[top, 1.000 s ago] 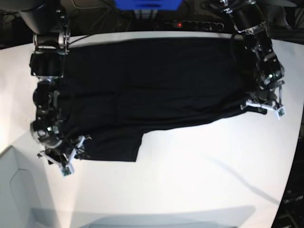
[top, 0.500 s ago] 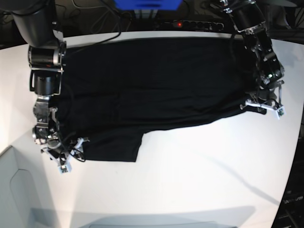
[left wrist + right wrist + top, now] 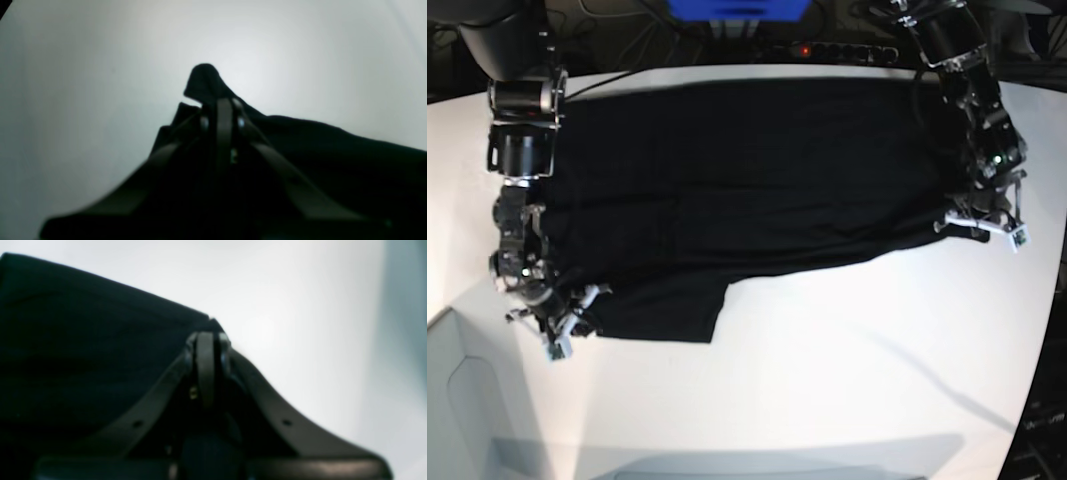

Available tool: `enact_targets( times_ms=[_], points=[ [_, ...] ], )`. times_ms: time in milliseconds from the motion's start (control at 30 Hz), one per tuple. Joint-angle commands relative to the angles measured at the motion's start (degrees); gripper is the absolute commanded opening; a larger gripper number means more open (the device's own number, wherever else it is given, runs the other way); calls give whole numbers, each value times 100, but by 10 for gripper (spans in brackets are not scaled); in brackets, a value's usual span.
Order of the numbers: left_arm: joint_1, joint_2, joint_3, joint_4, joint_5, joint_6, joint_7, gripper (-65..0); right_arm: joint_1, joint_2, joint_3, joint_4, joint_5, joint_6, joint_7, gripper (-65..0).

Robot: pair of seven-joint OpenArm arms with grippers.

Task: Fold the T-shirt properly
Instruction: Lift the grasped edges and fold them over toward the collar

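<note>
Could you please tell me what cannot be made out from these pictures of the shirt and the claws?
- Neck patch and tag of the large plain black cloth T-shirt: not discernible in the base view.
- Cloth between the left claw pads: hidden, left wrist view.
- Right claw grip: blurred and dark, right wrist view.

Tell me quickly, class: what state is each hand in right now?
Left hand: closed on an edge of the T-shirt.
Right hand: closed, pinching the T-shirt's corner.
</note>
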Motion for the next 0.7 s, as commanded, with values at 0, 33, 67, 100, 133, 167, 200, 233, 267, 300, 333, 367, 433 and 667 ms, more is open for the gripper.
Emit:
enact_targets(
  times_ms=[0, 33, 67, 100, 133, 167, 200, 233, 267, 300, 333, 367, 433, 667],
  points=[
    [-62, -90, -28, 124, -3, 3, -95, -650, 34, 64, 23, 332, 67, 26, 87, -650],
    [-62, -90, -28, 133, -3, 3, -95, -650, -81, 64, 23, 570, 67, 26, -10, -650],
    [-62, -90, -28, 133, -3, 3, -95, -650, -160, 64, 23, 781, 67, 35, -115, -650],
    [-62, -90, -28, 133, -3, 3, -95, -650, -221, 64, 31, 974, 85, 70, -203, -650],
    [-62, -90, -28, 133, -3, 3, -95, -650, -274, 64, 31, 1150, 173, 158, -282, -650],
    [-62, -90, -28, 133, -3, 3, -95, -650, -336, 73, 58, 1317, 296, 281, -388, -650],
    [-62, -90, -28, 141, -3, 3, -95, -650, -406, 73, 163, 1554, 401, 369, -537, -650],
    [-62, -90, -28, 141, -3, 3, -95, -650, -494, 64, 295, 1800, 445, 431, -669, -650],
    [-62, -90, -28, 141, -3, 3, -95, -650, -635, 64, 471, 2073, 472, 475, -801, -650],
    [-54, -90, -28, 141, -3, 3, -95, -650, -749, 47, 612, 2319, 472, 519, -906, -650],
    [-54, -90, -28, 141, -3, 3, -95, -650, -863, 29, 717, 2521, 472, 571, -968, -650],
    [-54, -90, -28, 141, -3, 3, -95, -650, -960, -32, 814, 2715, 472, 651, -994, -650],
    [-54, -90, -37, 150, -3, 3, -95, -650, -1188, -94, 1086, 3031, 472, 774, -1030, -650],
    [-19, -90, -37, 458, -3, 3, -78, -650, -2085, -147, 1588, 3919, 480, 949, -1030, -650]
  ],
)
